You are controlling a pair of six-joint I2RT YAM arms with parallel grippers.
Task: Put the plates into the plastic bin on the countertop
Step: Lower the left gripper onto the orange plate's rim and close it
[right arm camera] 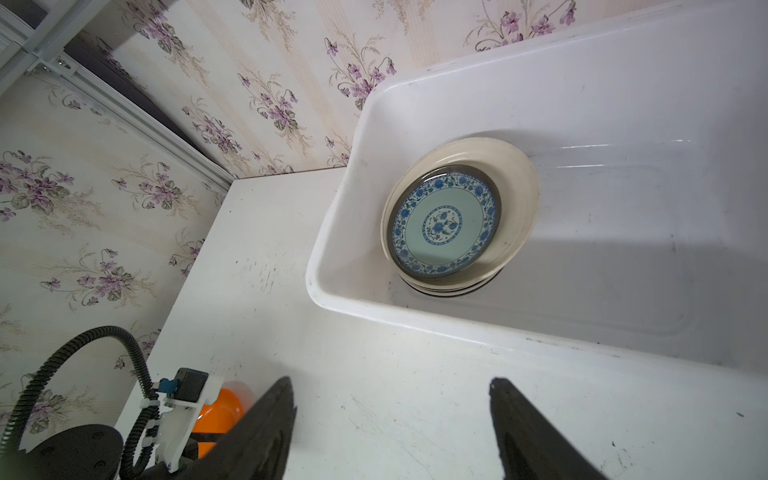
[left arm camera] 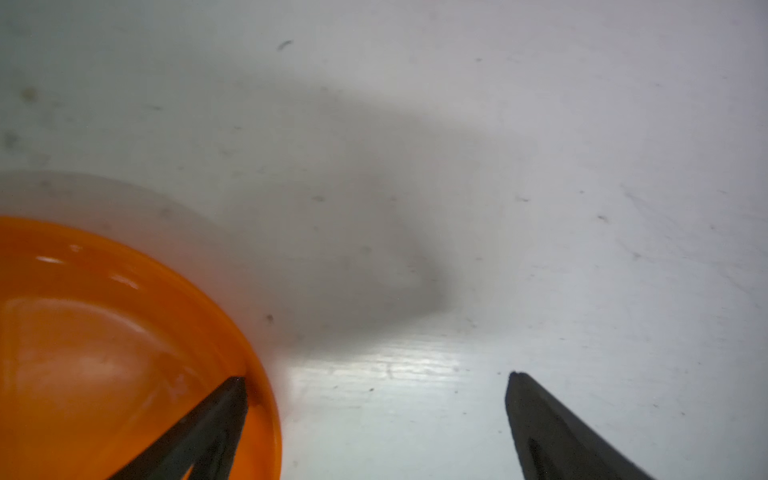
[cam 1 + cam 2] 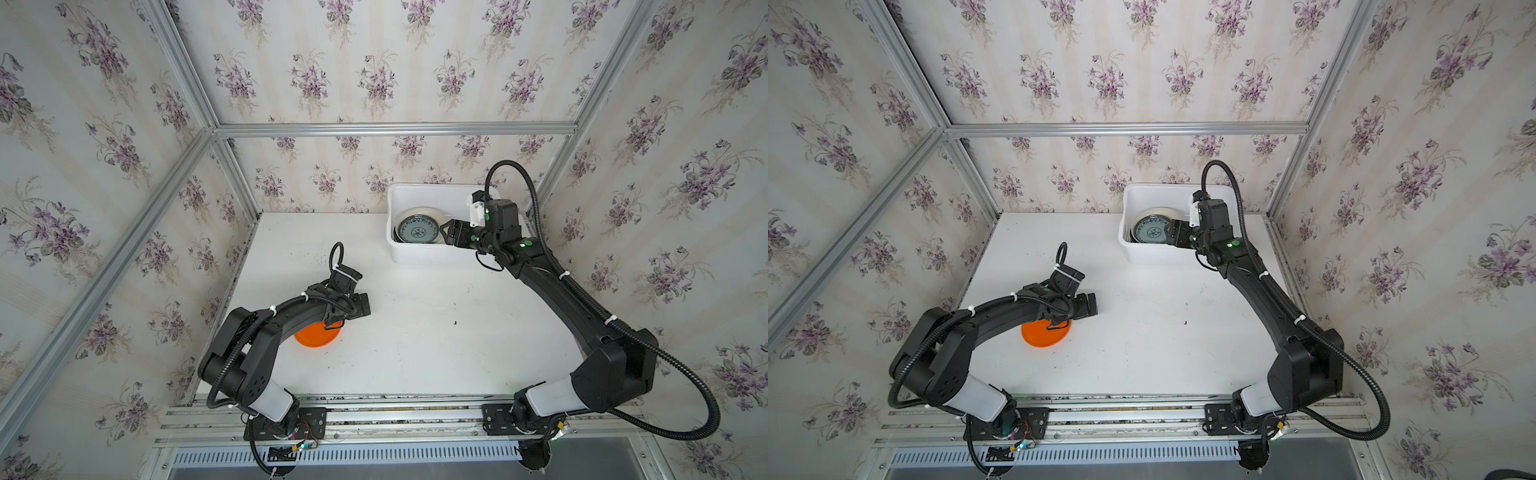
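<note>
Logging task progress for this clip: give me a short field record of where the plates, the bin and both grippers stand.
plates left out: one orange plate on the countertop
plastic bin: back right of the countertop, holds stacked plates
top of stack: teal-patterned plate sitting in a cream plate
lower plates: rims show beneath, count unclear
left gripper: open, straddling the orange plate's rim
right gripper: open, empty, at the bin beside the stacked plates

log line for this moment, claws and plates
left claw: open, at orange plate edge | right claw: open, empty, near bin | bin: stacked plates inside
</note>
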